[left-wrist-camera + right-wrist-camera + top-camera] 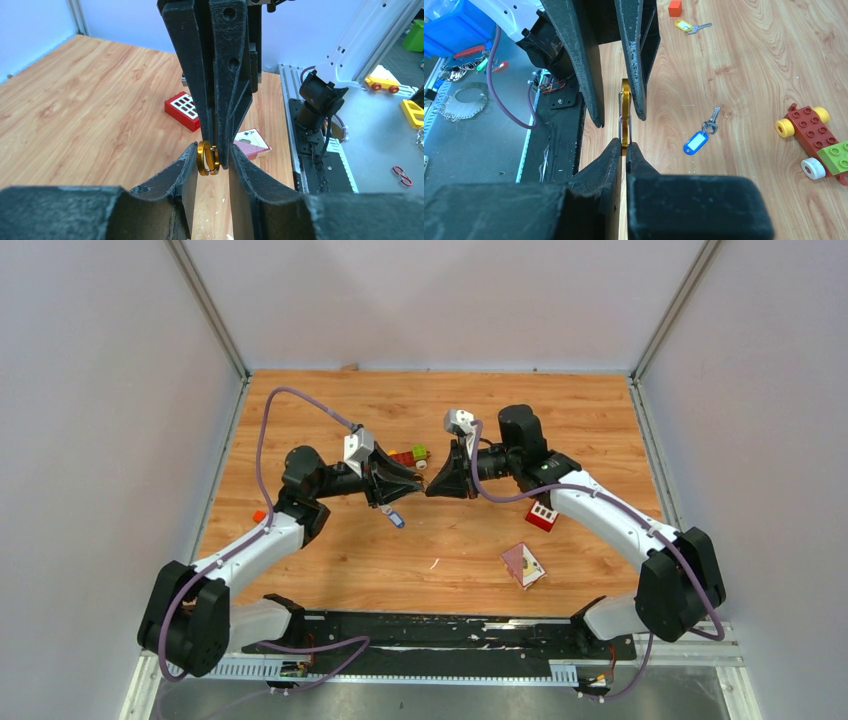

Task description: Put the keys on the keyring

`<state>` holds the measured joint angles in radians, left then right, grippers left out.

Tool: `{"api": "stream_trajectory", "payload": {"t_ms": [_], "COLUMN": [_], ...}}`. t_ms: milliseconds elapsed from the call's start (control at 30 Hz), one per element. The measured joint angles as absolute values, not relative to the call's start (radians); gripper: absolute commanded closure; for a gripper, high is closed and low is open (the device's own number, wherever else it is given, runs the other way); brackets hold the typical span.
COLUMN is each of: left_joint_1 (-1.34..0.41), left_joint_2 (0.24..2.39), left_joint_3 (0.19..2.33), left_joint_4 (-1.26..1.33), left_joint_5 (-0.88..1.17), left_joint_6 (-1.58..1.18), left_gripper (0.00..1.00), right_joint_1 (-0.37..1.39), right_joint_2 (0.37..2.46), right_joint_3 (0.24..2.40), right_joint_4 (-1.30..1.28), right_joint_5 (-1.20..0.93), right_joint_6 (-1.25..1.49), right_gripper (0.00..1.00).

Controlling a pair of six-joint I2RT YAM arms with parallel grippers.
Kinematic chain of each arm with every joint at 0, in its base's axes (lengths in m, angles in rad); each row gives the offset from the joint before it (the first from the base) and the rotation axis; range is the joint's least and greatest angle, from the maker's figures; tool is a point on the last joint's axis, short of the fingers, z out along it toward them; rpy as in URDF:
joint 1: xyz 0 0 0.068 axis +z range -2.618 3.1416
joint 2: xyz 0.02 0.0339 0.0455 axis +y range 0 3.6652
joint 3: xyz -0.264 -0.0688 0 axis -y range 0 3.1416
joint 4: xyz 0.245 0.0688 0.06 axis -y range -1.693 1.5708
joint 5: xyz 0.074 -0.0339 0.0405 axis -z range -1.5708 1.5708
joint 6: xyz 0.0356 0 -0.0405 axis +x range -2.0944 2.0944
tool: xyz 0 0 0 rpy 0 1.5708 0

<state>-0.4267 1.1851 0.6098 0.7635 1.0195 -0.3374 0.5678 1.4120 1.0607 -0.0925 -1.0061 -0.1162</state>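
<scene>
Keyring (625, 115) hangs edge-on above the bench (749, 75), pinched at one end by your right gripper (625, 150), whose fingers are pressed together on it. Your left gripper (214, 149) is spread, a finger on each side of the ring, not clamping it. If you close it off-centre, you may twist the ring out of that thin hold. The blue-tagged key (698, 140) lies near and the yellow-tagged key (686, 25) farther off, neither threaded. No brand or writing reads; the blue tag's window is blank.
</scene>
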Motion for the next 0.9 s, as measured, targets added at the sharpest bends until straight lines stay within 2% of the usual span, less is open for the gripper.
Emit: {"api": "stream_trajectory", "payload": {"t_ms": [100, 233, 633, 900], "left_joint_1": [-0.427, -0.427, -0.427, -0.435], "left_joint_2": [1.186, 1.187, 1.214, 1.234], "left_joint_3": [0.61, 0.609, 0.609, 0.609], "left_joint_4": [0.773, 0.775, 0.789, 0.798], "left_joint_5": [1.022, 1.027, 1.035, 1.035], "left_joint_6": [-0.344, -0.345, -0.357, -0.371], "left_gripper": [0.57, 0.57, 0.68, 0.85], "right_joint_1": [0.565, 0.558, 0.544, 0.544], "right_joint_2": [1.412, 1.412, 1.401, 1.401], "right_joint_3": [1.061, 1.061, 1.05, 1.046], "right_joint_4": [-0.088, -0.083, -0.062, -0.062], "right_joint_5": [-1.013, -1.018, -1.032, -1.043], "right_joint_6": [-0.109, -0.104, -0.089, -0.08], "right_gripper": [1.0, 1.0, 1.0, 1.0]}}
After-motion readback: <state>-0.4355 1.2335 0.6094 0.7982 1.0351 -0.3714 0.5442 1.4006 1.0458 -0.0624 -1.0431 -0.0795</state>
